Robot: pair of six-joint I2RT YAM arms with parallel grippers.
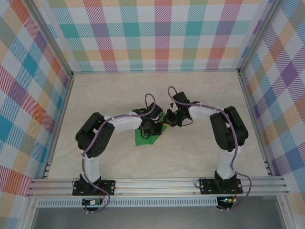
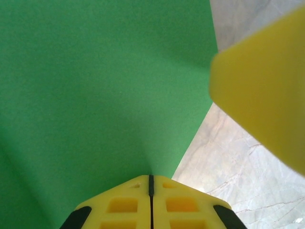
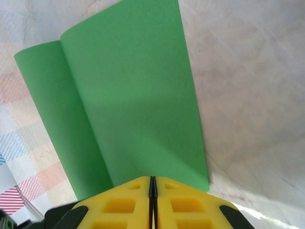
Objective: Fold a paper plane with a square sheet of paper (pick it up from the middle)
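My yellow left pincer (image 2: 151, 180) and right pincer (image 3: 152, 181) are both clenched on the thin bright-green square sheet of paper (image 2: 105, 86), which curls near the middle of the pale table (image 2: 228, 167). If I pull unevenly, I could tear the paper or crease it crooked.

The table (image 1: 200, 157) has a pale, marble-veined top, closed in by checked walls (image 1: 162, 33) at the left, right and far sides and an aluminium rail (image 1: 157, 183) along the near edge. Near its middle is the green paper (image 1: 143, 139), curled upward, its near corner low over the top. Whether that corner touches cannot be told.
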